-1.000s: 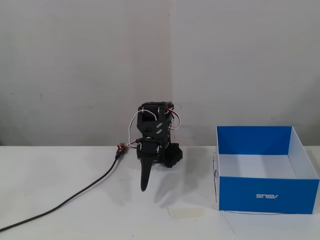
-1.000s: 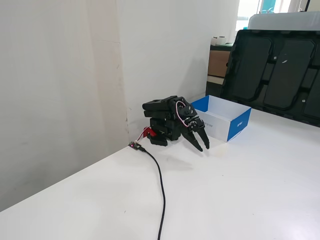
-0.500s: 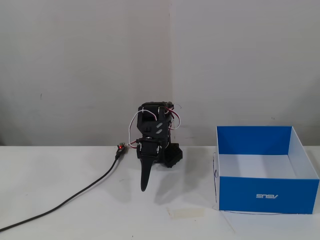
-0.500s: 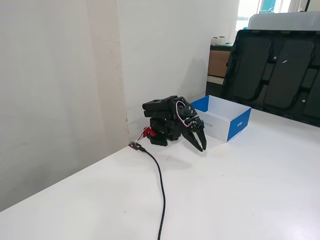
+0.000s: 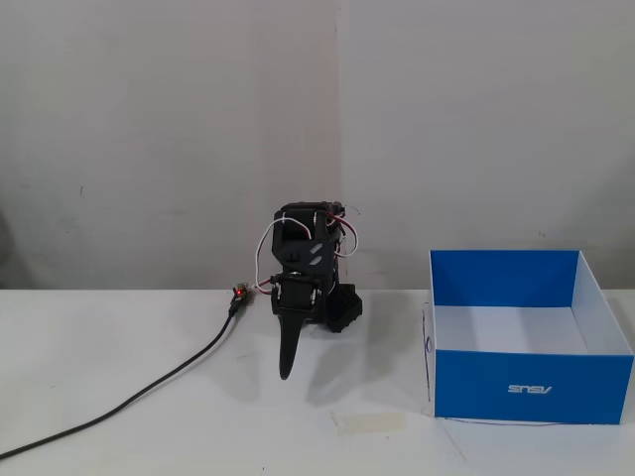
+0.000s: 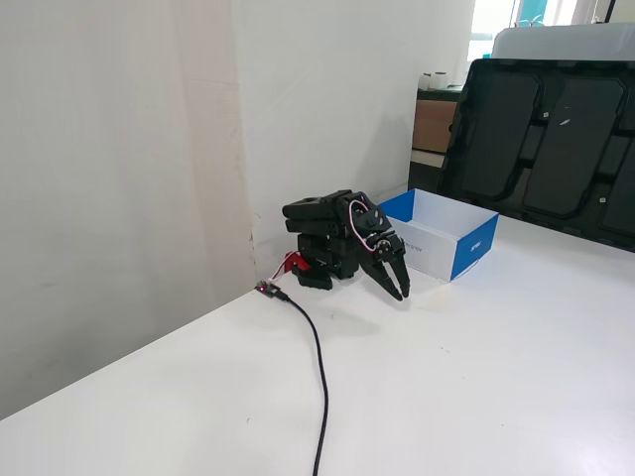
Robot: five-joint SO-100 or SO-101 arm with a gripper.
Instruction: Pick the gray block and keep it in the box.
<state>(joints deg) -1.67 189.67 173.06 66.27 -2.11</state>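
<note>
Two fixed views show the single black arm folded low over its base at the back of the white table, its hand pointing down at the tabletop just in front of the base; seen from the side in the other fixed view, the hand hangs close above the surface, and its two fingers look drawn together on nothing, though the narrow gap between them is hard to read at this distance. The gray block appears in neither picture: not on the bare table, not in the hand, and not on the part of the white floor of the box that the front view shows. The only small item near the hand is a flat pale tape strip, which lies on the table nearer the camera and to the right in the front view, between the hand and the box. The box itself stands well to the right of the hand in that view, apart from the arm, its open top facing up and its long side running across the picture. A black cable trails away to the left from the base. With no block to be found, the direction of any reach cannot be judged from here; only the drop point is settled, off to the hand's right in the front view.
</note>
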